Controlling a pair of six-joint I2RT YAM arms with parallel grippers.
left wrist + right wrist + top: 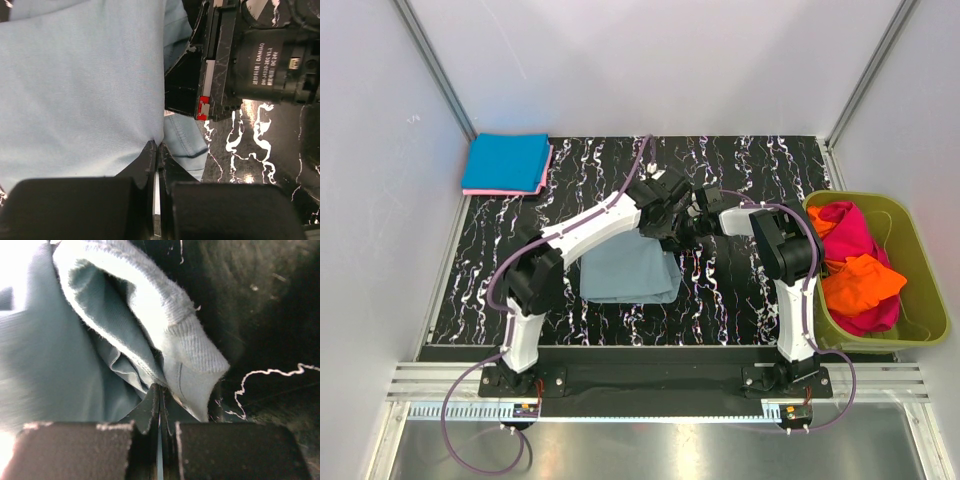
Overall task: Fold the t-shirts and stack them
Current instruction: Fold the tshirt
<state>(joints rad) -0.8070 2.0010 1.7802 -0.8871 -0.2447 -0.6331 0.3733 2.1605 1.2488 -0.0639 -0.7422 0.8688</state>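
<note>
Black motor has white print, turned sideways: "DAMIAO", then approx. "DM-J4310-2EC V1.1", then "DC 24V". One line btw. those is too small to read.

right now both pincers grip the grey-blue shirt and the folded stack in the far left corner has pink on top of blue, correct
No: the top external view shows the bright blue shirt on top, the pink shirt beneath it. The grey-blue shirt part is right.
</note>
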